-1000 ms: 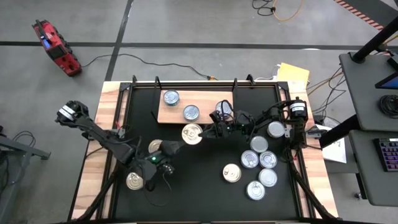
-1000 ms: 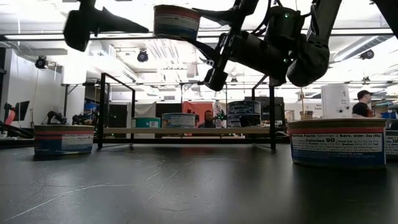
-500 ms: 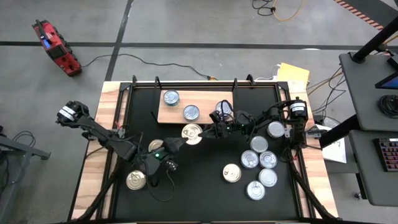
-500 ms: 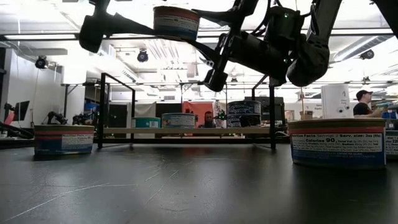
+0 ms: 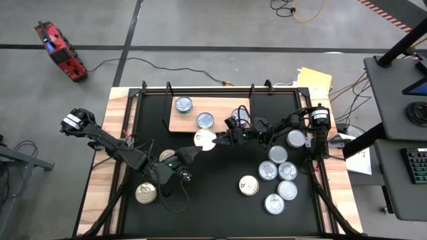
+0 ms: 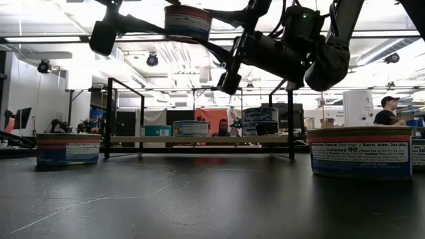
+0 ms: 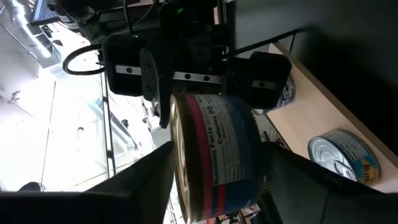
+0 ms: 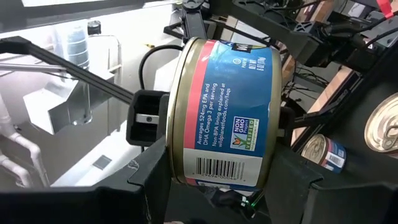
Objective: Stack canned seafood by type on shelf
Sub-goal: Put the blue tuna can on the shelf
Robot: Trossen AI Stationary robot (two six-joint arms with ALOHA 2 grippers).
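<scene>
A gold-topped can [image 5: 204, 139] with a red-and-blue label hangs in the air just in front of the shelf [image 5: 223, 107], a light wooden board. My right gripper [image 5: 215, 141] reaches it from the right and is shut on it. My left gripper [image 5: 196, 147] comes from the near left, and its fingers close over the same can. On the shelf stand two silver-topped cans [image 5: 183, 104] [image 5: 205, 120] and a stack [image 5: 240, 115]. Other cans rest on their bases on the black table. My left gripper has one finger on the can's gold top [image 7: 180, 155] and the other on its bottom [image 7: 260, 158], reaching level from the near left. The can stays upright, clear of the table. My right gripper pinches the can between top [image 8: 177, 143] and bottom [image 8: 273, 149], one finger above and one below, level from the table's right. The can is lifted clear and upright [image 6: 189, 21].
Several cans stand in a cluster at the right [image 5: 277, 173], one lies by the right arm [image 5: 295, 139], and two stand at the left [image 5: 145, 193] [image 5: 167, 156]. A black frame [image 6: 199, 113] rims the table's far edge.
My left gripper has moved toward the far right, up to the raised can, and rolled a little, bringing its fingers over the can's top and bottom. My right gripper and the can have stayed almost where they were.
</scene>
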